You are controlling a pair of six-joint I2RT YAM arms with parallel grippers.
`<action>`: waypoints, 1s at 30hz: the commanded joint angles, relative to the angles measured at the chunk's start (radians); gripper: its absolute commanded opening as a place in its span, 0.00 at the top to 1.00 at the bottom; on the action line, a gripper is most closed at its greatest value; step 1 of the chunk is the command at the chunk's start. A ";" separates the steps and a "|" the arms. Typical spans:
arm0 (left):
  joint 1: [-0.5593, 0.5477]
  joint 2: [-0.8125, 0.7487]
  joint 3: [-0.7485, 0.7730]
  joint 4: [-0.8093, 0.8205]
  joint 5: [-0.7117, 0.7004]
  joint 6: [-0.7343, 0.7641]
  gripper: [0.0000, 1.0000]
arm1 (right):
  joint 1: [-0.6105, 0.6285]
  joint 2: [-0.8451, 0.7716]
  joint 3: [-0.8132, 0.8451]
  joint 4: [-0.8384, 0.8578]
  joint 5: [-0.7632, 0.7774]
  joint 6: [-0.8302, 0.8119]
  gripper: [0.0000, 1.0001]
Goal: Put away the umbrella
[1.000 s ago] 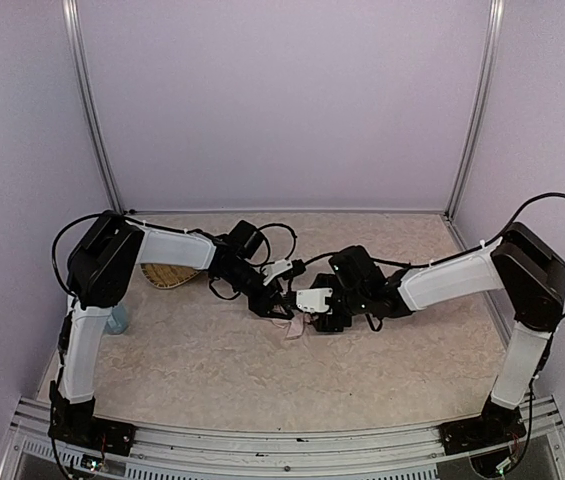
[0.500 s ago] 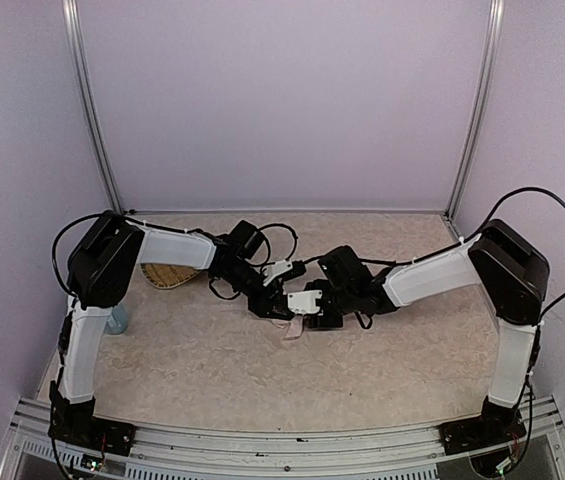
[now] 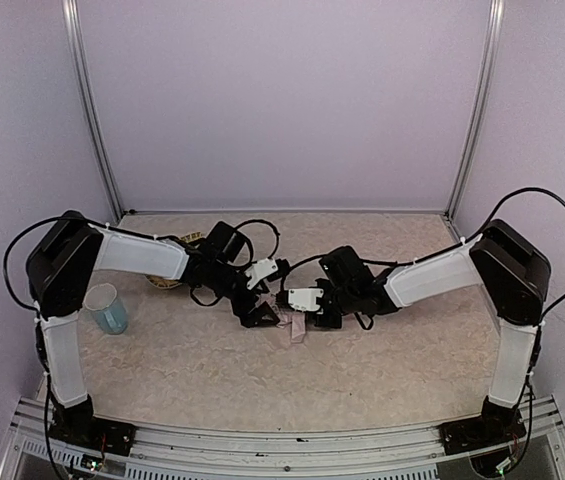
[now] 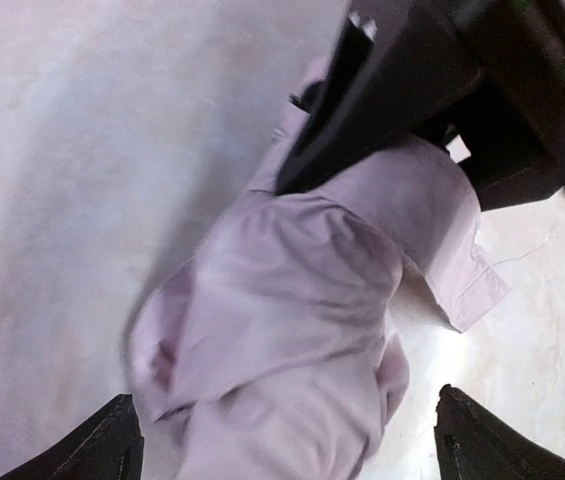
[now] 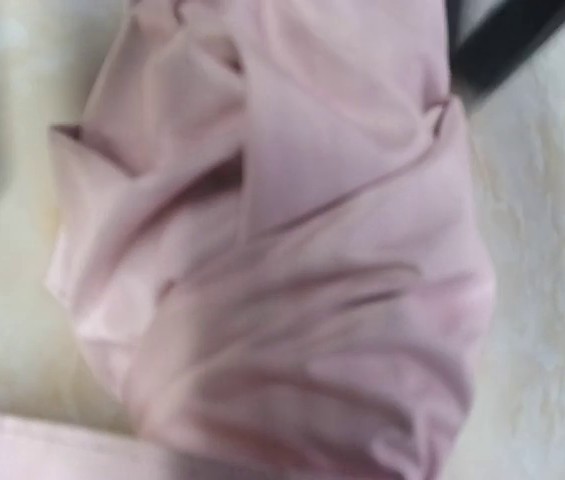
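Top external view: the folded umbrella of pale pink fabric [image 3: 296, 327] lies about the middle of the speckled beige bench [image 3: 192, 370], well away from every edge, and both my hands meet over it. My left hand [image 3: 265, 318] reaches in from the side of the left edge, and my right hand [image 3: 300, 312] from the side of the right edge.

In the left wrist view my left hand stands wide open. Its two black fingers [image 4: 97, 452] show at the bottom corners with the bunched pink cloth between them, and it holds nothing. Across the top of that view a black part of my right hand lies against the umbrella's far end.

In the right wrist view creased pink cloth fills nearly everything, close and blurred. I cannot tell how far my right hand is closed, or whether it grips the cloth.

Near the left edge stands a clear bluish plastic cup [image 3: 107, 307]. Just behind my left arm, a woven bamboo tray [image 3: 165, 279] is partly hidden.
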 commanded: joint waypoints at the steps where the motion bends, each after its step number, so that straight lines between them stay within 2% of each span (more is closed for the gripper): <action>1: 0.026 -0.251 -0.118 0.263 -0.212 -0.100 0.01 | -0.013 -0.028 -0.047 -0.075 0.048 0.063 1.00; 4: 0.032 -0.413 -0.242 0.475 -0.271 -0.220 0.01 | -0.017 -0.075 -0.039 -0.063 0.062 0.083 1.00; 8: 0.035 -0.575 -0.402 0.812 -0.339 -0.458 0.01 | -0.030 -0.161 0.004 -0.068 0.031 0.113 1.00; 10: 0.040 -0.604 -0.429 0.883 -0.256 -0.486 0.02 | -0.037 -0.196 0.049 -0.095 0.019 0.135 1.00; 11: 0.037 -0.611 -0.408 0.860 -0.211 -0.488 0.06 | -0.041 -0.210 0.078 -0.119 0.017 0.148 1.00; 12: 0.025 -0.616 -0.376 0.812 -0.186 -0.491 0.15 | -0.044 -0.221 0.108 -0.143 0.017 0.162 1.00; 14: -0.021 -0.625 -0.336 0.732 -0.209 -0.479 0.36 | -0.053 -0.236 0.181 -0.212 0.014 0.194 1.00; 15: -0.051 -0.633 -0.335 0.713 -0.229 -0.474 0.42 | -0.056 -0.239 0.225 -0.252 0.016 0.212 1.00; 17: -0.105 -0.655 -0.371 0.726 -0.217 -0.483 0.46 | -0.057 -0.245 0.300 -0.321 0.021 0.247 1.00; 21: -0.164 -0.669 -0.465 0.856 -0.133 -0.544 0.53 | -0.057 -0.265 0.399 -0.397 -0.019 0.329 1.00; 24: -0.190 -0.642 -0.463 0.845 -0.150 -0.554 0.60 | -0.057 -0.291 0.438 -0.412 -0.072 0.381 1.00; 26: -0.187 -0.651 -0.489 0.917 -0.162 -0.619 0.59 | -0.056 -0.318 0.427 -0.387 -0.098 0.408 1.00; 28: -0.188 -0.653 -0.529 1.028 -0.146 -0.668 0.53 | -0.054 -0.348 0.398 -0.335 -0.130 0.422 1.00; 30: -0.188 -0.632 -0.530 1.071 -0.146 -0.705 0.46 | -0.046 -0.378 0.361 -0.282 -0.179 0.424 1.00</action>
